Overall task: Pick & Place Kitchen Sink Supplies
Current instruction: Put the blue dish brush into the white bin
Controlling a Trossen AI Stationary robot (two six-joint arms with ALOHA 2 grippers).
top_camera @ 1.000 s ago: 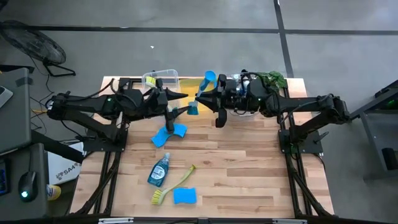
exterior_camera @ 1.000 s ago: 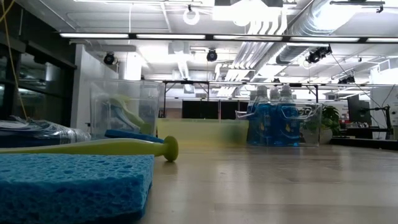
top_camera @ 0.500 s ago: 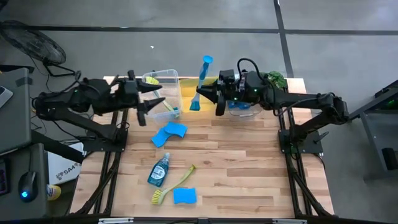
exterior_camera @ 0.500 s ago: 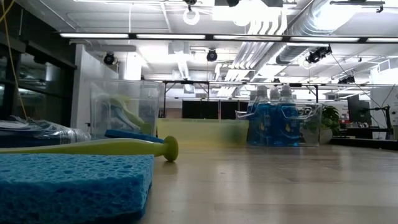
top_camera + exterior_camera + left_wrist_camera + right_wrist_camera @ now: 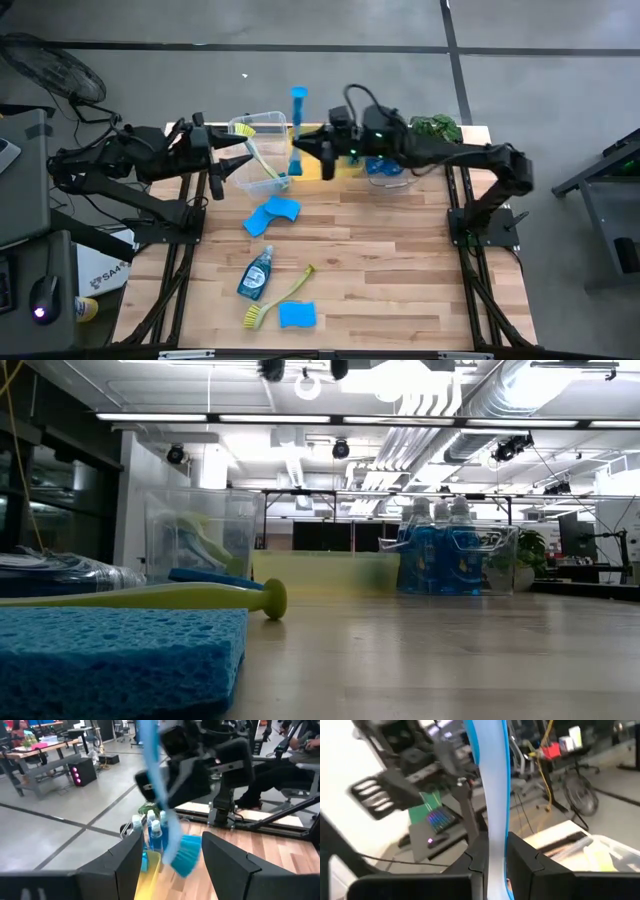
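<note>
My right gripper [image 5: 308, 155] is shut on a blue dish brush [image 5: 298, 130] and holds it in the air at the table's far side, beside the clear bin [image 5: 265, 150] that holds a yellow-green brush. To the left of that bin, my left gripper [image 5: 232, 165] stands open and empty, facing the brush [image 5: 161, 805]. On the table lie a blue sponge [image 5: 272, 215], a bottle of blue soap [image 5: 256, 275], a yellow-green brush [image 5: 280, 298] and another sponge [image 5: 297, 315]. My right gripper pinches the blue brush's handle [image 5: 495, 832] between its two fingers [image 5: 522, 857], partway up, above the bristle head [image 5: 184, 855]. The fingers reach in level from the table's right and lie across the handle. The brush stands nearly upright, head down, clear of the table.
A yellow bin [image 5: 335, 160] sits behind my right gripper. Right of it is a clear bin of soap bottles [image 5: 385, 170], with a green plant [image 5: 437, 127] at the far right corner. The table's near right part is bare wood [image 5: 400, 280].
My right gripper has carried the blue brush toward the table's left, from over the yellow bin to beside the clear bin, and the brush has turned more upright. My left gripper, still open, has drawn back toward the table's left edge, away from the brush.
</note>
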